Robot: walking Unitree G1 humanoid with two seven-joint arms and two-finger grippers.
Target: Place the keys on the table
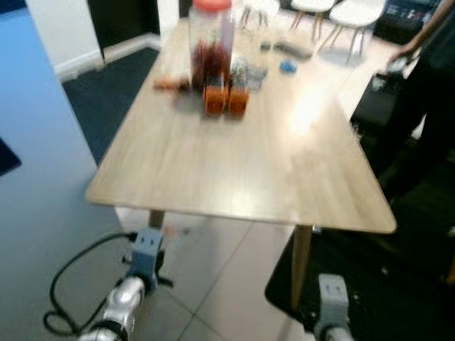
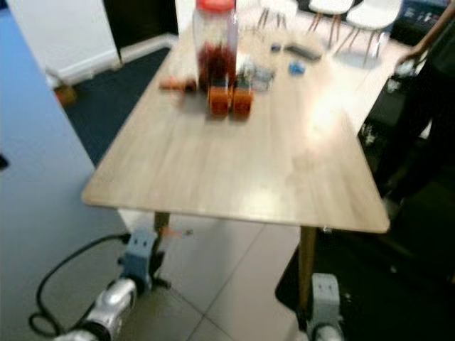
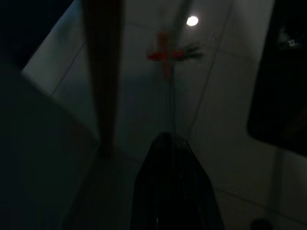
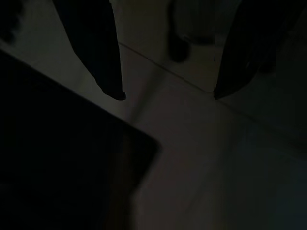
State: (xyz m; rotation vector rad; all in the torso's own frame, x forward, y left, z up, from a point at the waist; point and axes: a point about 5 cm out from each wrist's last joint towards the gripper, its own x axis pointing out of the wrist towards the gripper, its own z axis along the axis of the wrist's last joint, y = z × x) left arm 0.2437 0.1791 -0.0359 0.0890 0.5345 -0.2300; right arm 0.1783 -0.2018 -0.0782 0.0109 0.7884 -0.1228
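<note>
Left fingers (image 3: 168, 143) pinched on dangling keys (image 3: 165, 52), right fingers (image 4: 165, 96) spread, red-lidded jar (image 1: 211, 46) of reddish contents on table (image 1: 234, 170).

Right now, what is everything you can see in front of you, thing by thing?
Table: one, light wood, straight ahead.
Jar: one, clear with a red lid, at the table's far end.
Small containers: two, orange, just in front of the jar.
Small blue item: one, far right part of the table; too blurred to name.
Dark flat item: one, beyond the blue item; too blurred to name.
Chairs: at least two, white, behind the table.
Rug: dark blue, left of the table.
Person: one, dark clothing, at the table's right.
Keys: red tag, hanging from the left claw.
Left claw: shut, below the table's edge.
Right claw: open, low over the floor.
</note>
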